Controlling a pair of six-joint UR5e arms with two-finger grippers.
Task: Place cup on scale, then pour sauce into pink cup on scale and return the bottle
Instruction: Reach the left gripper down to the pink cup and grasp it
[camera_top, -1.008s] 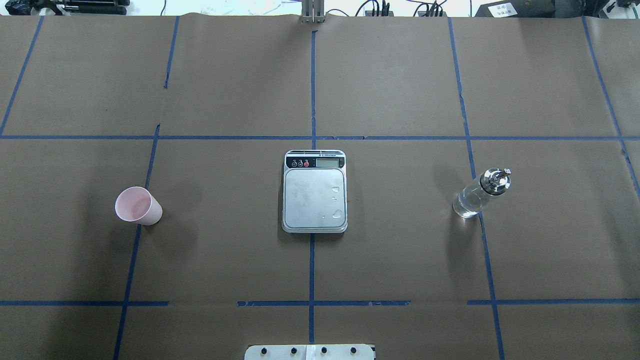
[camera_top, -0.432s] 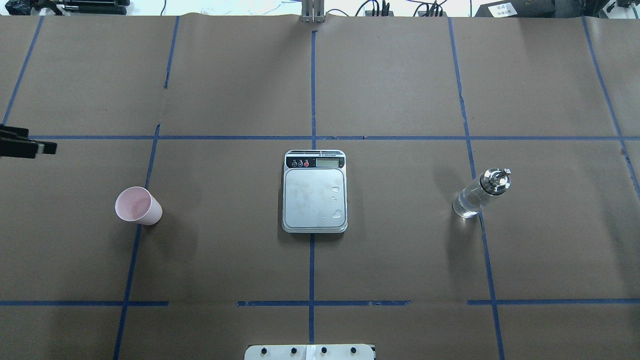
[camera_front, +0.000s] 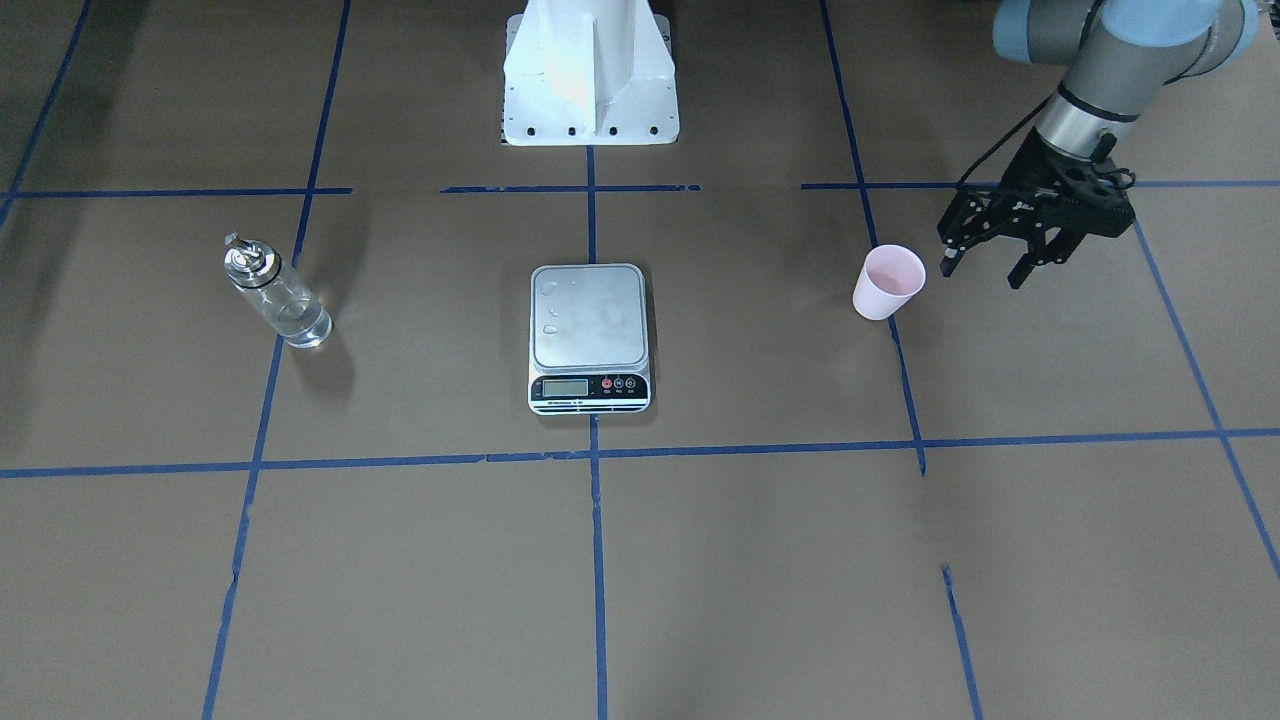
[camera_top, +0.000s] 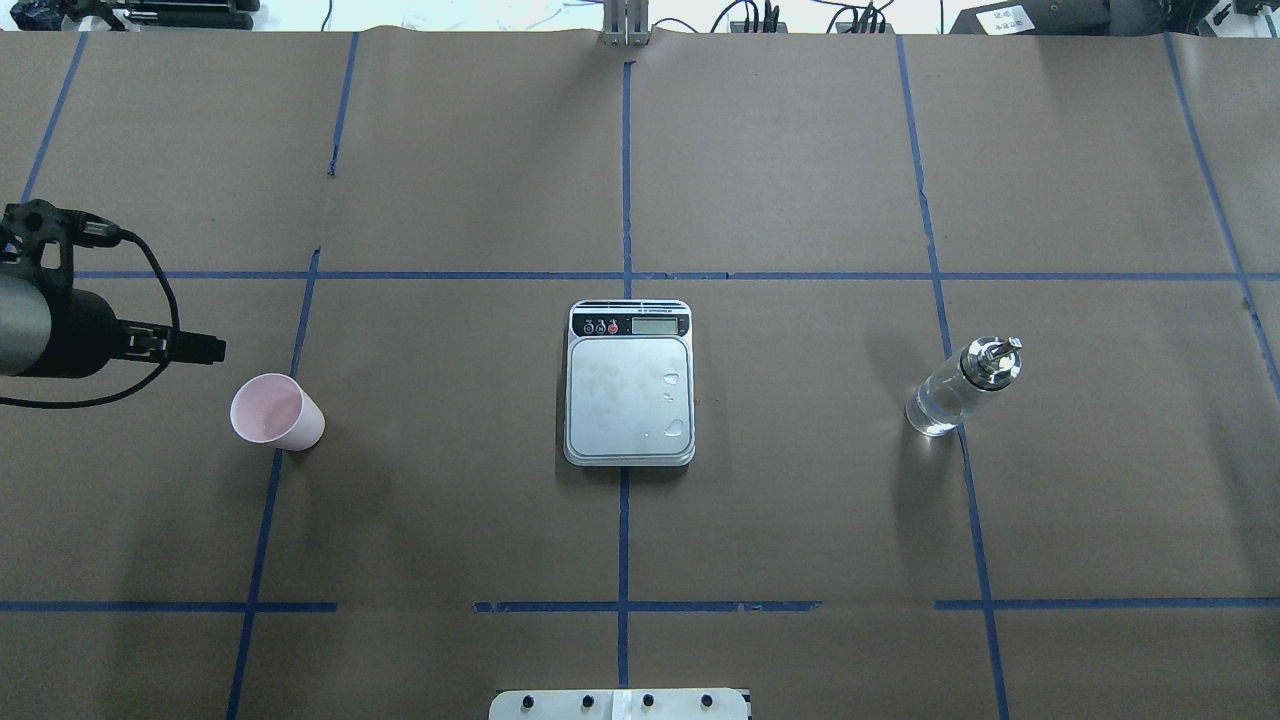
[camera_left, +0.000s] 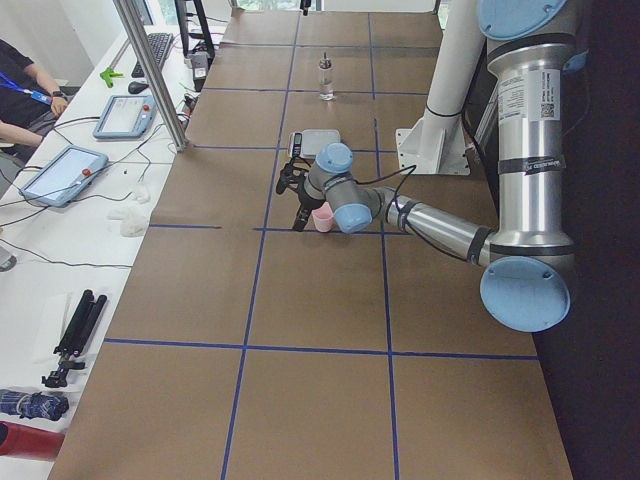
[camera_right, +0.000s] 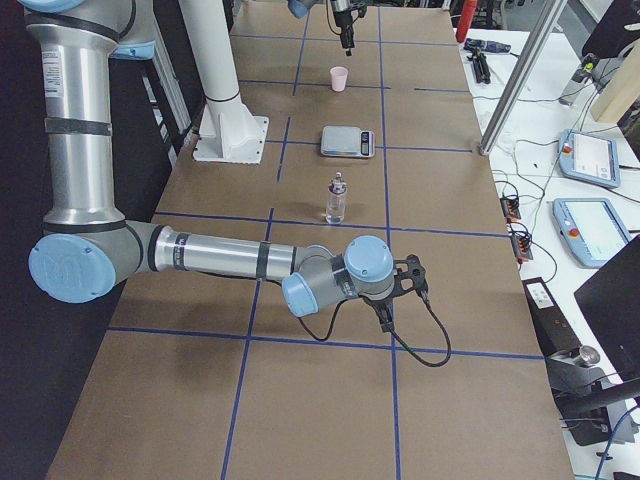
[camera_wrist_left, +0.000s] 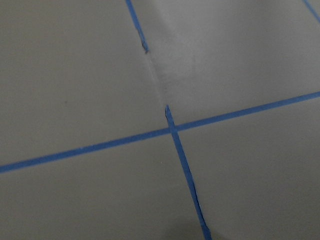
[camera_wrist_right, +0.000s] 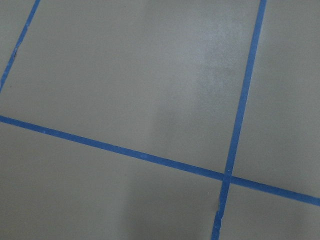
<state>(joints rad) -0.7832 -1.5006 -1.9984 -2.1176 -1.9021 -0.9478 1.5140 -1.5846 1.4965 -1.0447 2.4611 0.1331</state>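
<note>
The pale pink cup (camera_top: 275, 412) stands upright on the brown paper, on my left side; it also shows in the front view (camera_front: 888, 282). My left gripper (camera_front: 985, 272) is open and empty, hovering just beside the cup and apart from it; overhead it shows by the left edge (camera_top: 205, 348). The scale (camera_top: 630, 385) lies at the table's centre with nothing on its platform. The glass bottle (camera_top: 962, 390) with clear sauce stands upright on my right side. My right gripper (camera_right: 388, 305) shows only in the right side view, low over the paper; it is open.
The white robot base (camera_front: 590, 70) stands behind the scale. Blue tape lines grid the brown paper. A few droplets lie on the scale's platform (camera_front: 550, 300). Both wrist views show only paper and tape. Tablets and cables lie on a side bench (camera_right: 590, 160).
My left arm has come in from the view's left edge and moved right and toward the cup. The cup, scale and bottle have not moved.
</note>
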